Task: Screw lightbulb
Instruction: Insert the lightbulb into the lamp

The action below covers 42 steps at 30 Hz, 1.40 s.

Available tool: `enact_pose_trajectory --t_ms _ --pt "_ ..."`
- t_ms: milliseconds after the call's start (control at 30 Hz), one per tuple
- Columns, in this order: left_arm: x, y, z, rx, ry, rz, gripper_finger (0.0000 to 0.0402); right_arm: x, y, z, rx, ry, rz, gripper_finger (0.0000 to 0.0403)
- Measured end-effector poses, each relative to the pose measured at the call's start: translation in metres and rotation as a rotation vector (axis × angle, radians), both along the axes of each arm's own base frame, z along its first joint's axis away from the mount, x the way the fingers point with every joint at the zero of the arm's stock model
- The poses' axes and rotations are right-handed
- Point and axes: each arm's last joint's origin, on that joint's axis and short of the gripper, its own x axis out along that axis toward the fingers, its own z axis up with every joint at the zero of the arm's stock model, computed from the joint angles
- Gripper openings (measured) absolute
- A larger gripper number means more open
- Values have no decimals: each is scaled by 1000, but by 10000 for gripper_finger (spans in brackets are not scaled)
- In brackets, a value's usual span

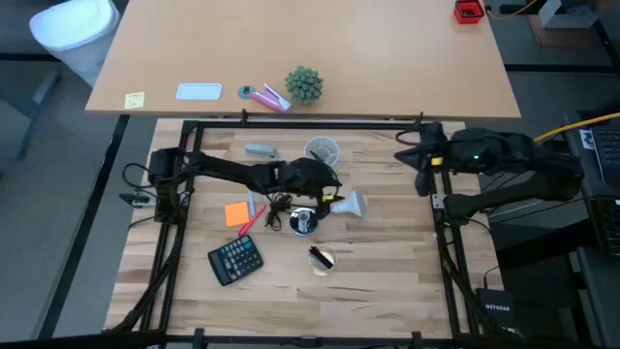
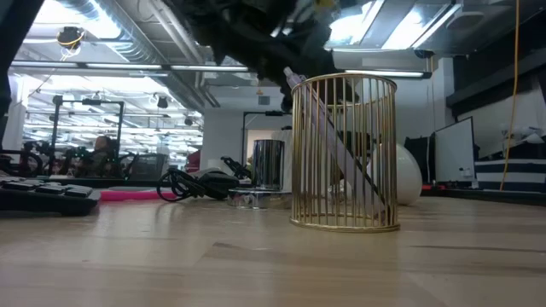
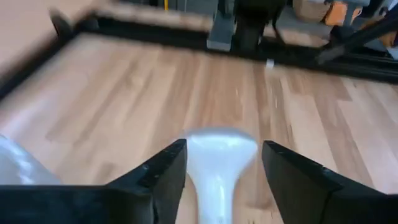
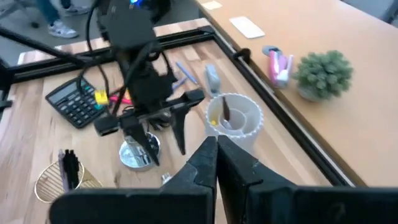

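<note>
White bulb (image 3: 219, 158) lies between the left gripper's (image 3: 222, 174) 2 spread fingers (image 3: 163, 175), untouched by either, on the wooden table (image 3: 124, 106). Near them stands the silver socket (image 1: 303, 222), beside a calculator (image 1: 235, 260) and a wire cup (image 2: 344, 152). Right gripper (image 4: 214, 163), jaws pressed together, moves at the table's right edge.

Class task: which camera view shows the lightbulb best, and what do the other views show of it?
The left wrist view: the lightbulb fills the gap between the open left claw fingers. The high view shows it small beside that claw. The low view shows only a white curve behind the wire basket. The right wrist view hides it.
</note>
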Motion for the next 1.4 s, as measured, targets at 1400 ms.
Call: enact_pose_trajectory --t_ms 1400 --pt "57 30 -87 -191 365 36 207 -9 0 -49 32 206 -34 12"
